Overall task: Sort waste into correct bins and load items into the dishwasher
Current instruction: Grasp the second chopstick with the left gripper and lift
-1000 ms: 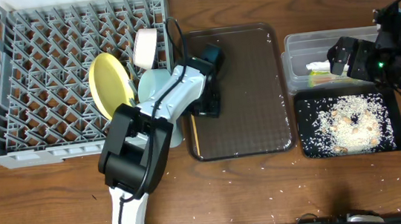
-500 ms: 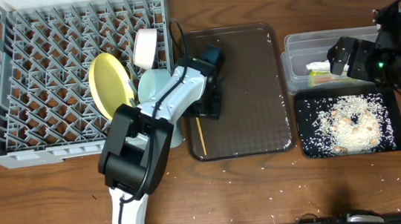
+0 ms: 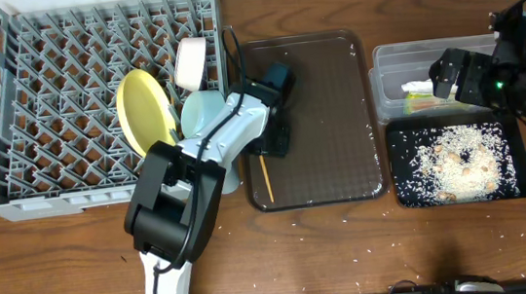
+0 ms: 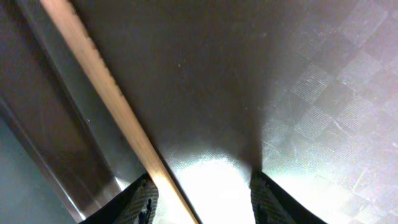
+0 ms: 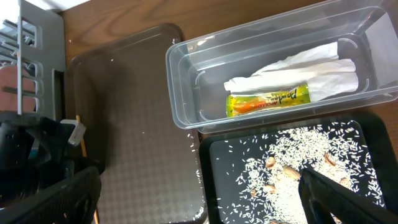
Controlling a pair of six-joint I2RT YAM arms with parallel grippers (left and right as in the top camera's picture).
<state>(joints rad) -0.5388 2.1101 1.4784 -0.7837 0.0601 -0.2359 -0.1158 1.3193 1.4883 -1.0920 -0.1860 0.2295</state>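
Lying on brown tray: one chopstick

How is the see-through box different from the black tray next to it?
The clear tub is see-through with tall walls; the black tray is dark and shallow. The clear tub holds a white napkin and a green-and-yellow wrapper; the black tray holds loose rice and beige scraps. Both are rectangular, look similar in size, and sit side by side.
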